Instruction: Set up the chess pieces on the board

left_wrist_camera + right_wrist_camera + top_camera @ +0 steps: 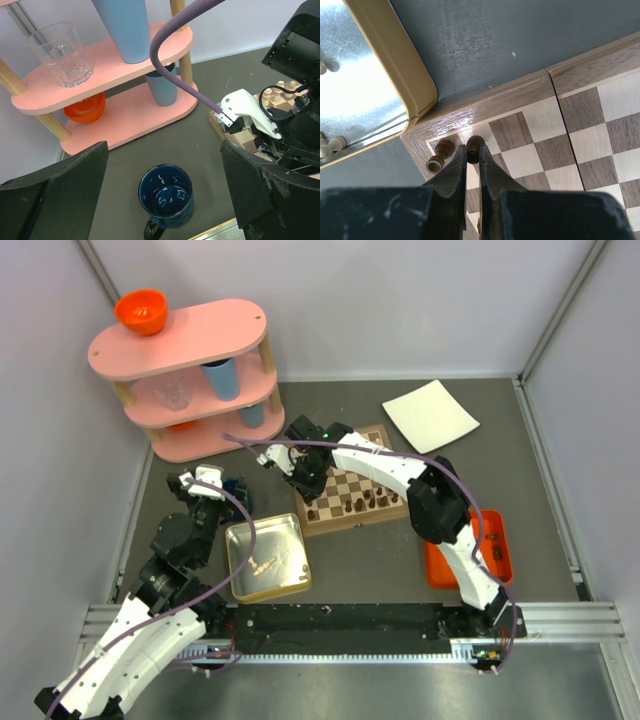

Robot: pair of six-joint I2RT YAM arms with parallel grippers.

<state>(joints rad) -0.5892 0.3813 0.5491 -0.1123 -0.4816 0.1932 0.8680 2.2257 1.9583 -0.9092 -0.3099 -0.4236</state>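
The chessboard lies mid-table, with several dark brown pieces along its near rows. My right gripper is shut and empty, close to a dark brown chess piece on the light square next to the board's corner. Another dark piece stands upright on the corner dark square just left of my fingers. In the top view my right gripper is over the board's left edge. My left gripper is open and empty above a dark blue mug, left of the board.
A silver tin with pale pieces stands in front of the board's left corner, its rim close to my right fingers. An orange tray is at right, a white plate behind. The pink shelf holds cups, a glass and orange bowls.
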